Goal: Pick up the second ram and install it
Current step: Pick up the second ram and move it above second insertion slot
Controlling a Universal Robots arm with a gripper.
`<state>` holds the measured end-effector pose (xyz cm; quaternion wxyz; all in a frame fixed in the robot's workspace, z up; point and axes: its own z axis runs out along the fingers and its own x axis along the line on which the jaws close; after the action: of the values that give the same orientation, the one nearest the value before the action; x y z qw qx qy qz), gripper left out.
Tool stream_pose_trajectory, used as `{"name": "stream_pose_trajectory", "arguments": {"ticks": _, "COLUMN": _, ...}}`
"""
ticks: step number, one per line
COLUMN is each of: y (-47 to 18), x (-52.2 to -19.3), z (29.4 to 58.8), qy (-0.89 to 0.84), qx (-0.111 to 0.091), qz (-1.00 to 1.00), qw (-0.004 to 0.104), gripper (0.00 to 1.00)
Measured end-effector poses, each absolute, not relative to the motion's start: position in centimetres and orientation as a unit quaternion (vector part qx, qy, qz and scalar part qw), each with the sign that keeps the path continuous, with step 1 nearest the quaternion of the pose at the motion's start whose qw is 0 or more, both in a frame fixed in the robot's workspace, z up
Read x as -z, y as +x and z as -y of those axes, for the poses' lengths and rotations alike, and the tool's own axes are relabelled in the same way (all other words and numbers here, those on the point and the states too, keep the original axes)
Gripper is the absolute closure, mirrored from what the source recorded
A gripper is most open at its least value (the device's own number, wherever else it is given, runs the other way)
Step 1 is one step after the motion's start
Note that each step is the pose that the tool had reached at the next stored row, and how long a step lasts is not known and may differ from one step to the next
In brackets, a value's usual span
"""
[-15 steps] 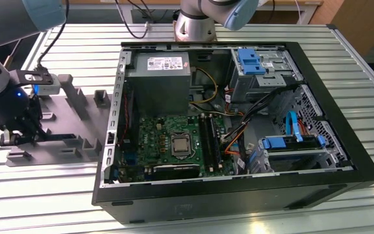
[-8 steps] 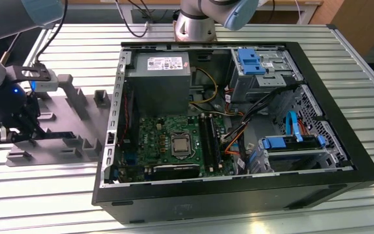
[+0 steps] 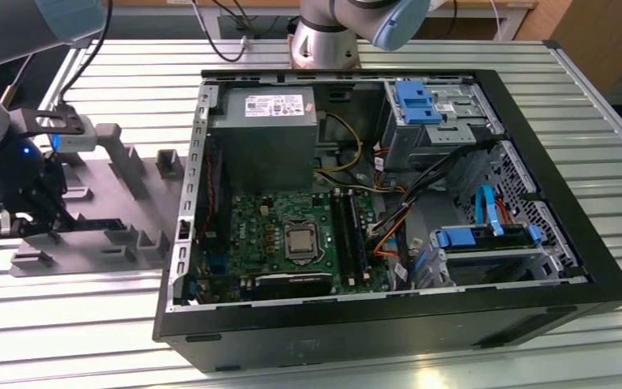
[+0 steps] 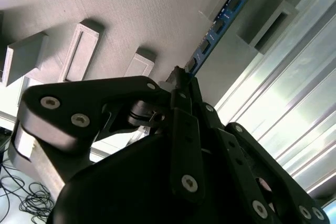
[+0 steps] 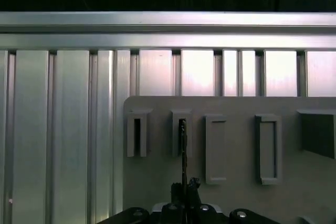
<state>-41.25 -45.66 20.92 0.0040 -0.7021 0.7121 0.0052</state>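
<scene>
Gripping the second ram (image 4: 218,27), the gripper (image 4: 181,80) shows its fingers closed flat against the two faces of the thin board in the second wrist view; the blue-green stick runs out from between the tips with its small dark chips in sight; where along its length the hold falls we cannot tell, since the gripper's body hides the near part; in the first wrist view we see the stick edge-on as a fine dark line, its far end seated in a slotted grey block (image 5: 176,135) of the holder tray (image 5: 236,106), so we judge it not yet lifted clear; a neighbouring block (image 5: 130,135) stands just beside it; in the exterior view the gripper hangs over that tray at about nine o'clock of the frame, with the open computer case (image 3: 398,324) apart toward three o'clock; inside it the motherboard (image 3: 279,219) lies toward eight o'clock of the case's middle, and the long black slot rails (image 3: 346,231) run along its three o'clock edge; everything rests on the slatted metal table (image 3: 74,324); we expect the stick to be light and stiff, yet fragile; its chips and contact edge would likely suffer from a hard squeeze or a skewed push; the faces look smooth, so a slip seems possible; we judge the safest hold to be across the flat faces near the upper edge, about mid-length for balance.
</scene>
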Motion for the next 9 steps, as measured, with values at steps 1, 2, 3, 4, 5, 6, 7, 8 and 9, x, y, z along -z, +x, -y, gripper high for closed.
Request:
{"name": "stream_pose_trajectory", "arguments": {"ticks": 1, "y": -41.3, "x": -21.0, "z": 45.7, "qy": -0.702, "qx": -0.005, "qz": -0.712, "qw": 0.004, "gripper": 0.86}}
{"name": "stream_pose_trajectory", "arguments": {"ticks": 2, "y": -41.3, "x": -21.1, "z": 45.7, "qy": -0.702, "qx": -0.005, "qz": -0.712, "qw": 0.004, "gripper": 0.86}}
{"name": "stream_pose_trajectory", "arguments": {"ticks": 3, "y": -41.3, "x": -21.2, "z": 45.7, "qy": -0.702, "qx": -0.005, "qz": -0.712, "qw": 0.004, "gripper": 0.86}}
{"name": "stream_pose_trajectory", "arguments": {"ticks": 4, "y": -41.3, "x": -21.4, "z": 45.7, "qy": -0.702, "qx": -0.005, "qz": -0.712, "qw": 0.004, "gripper": 0.86}}
{"name": "stream_pose_trajectory", "arguments": {"ticks": 5, "y": -41.3, "x": -21.5, "z": 45.7, "qy": -0.702, "qx": -0.005, "qz": -0.712, "qw": 0.004, "gripper": 0.86}}
{"name": "stream_pose_trajectory", "arguments": {"ticks": 6, "y": -41.3, "x": -21.6, "z": 45.7, "qy": -0.702, "qx": -0.005, "qz": -0.712, "qw": 0.004, "gripper": 0.86}}
{"name": "stream_pose_trajectory", "arguments": {"ticks": 7, "y": -41.3, "x": -21.8, "z": 45.7, "qy": -0.702, "qx": -0.005, "qz": -0.712, "qw": 0.004, "gripper": 0.86}}
{"name": "stream_pose_trajectory", "arguments": {"ticks": 8, "y": -41.3, "x": -21.9, "z": 45.7, "qy": -0.702, "qx": -0.005, "qz": -0.712, "qw": 0.004, "gripper": 0.86}}
{"name": "stream_pose_trajectory", "arguments": {"ticks": 9, "y": -41.3, "x": -22.1, "z": 45.7, "qy": -0.702, "qx": -0.005, "qz": -0.712, "qw": 0.004, "gripper": 0.86}}
